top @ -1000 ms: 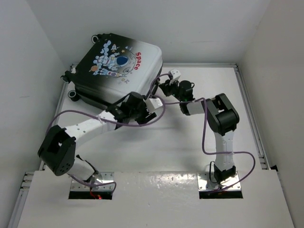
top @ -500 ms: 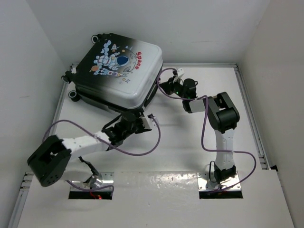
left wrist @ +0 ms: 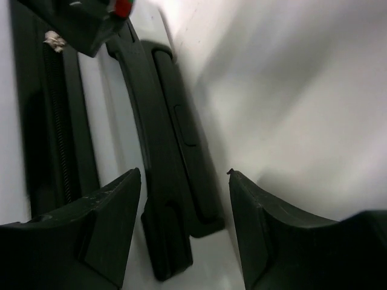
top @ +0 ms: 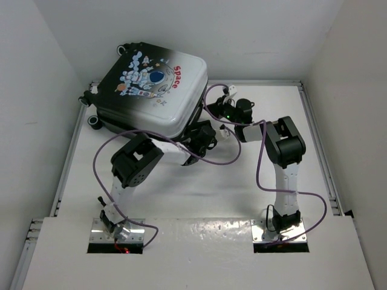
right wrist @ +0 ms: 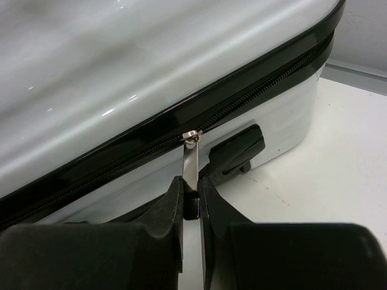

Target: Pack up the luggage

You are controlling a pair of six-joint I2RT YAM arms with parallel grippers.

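The luggage (top: 151, 90) lies closed on its side at the back left of the table, astronaut print and red "Space" facing up. My right gripper (top: 211, 110) is at its right side and is shut on the metal zipper pull (right wrist: 191, 160), which hangs from the slider (right wrist: 192, 135) on the black zipper line. My left gripper (top: 199, 131) is at the near right corner of the luggage, open. In the left wrist view its fingers (left wrist: 115, 208) stand on either side of the black side handle (left wrist: 175, 151) without closing on it.
White walls close in on the table at the back and on both sides. A raised rail (top: 314, 139) runs along the table's right edge. Purple cables (top: 227, 160) loop off both arms. The black wheels (top: 94, 119) of the luggage point toward the left wall.
My left arm has folded and swung its gripper to the right, from the luggage's near side to its side handle, and the jaws have narrowed a little. The right gripper keeps its hold.
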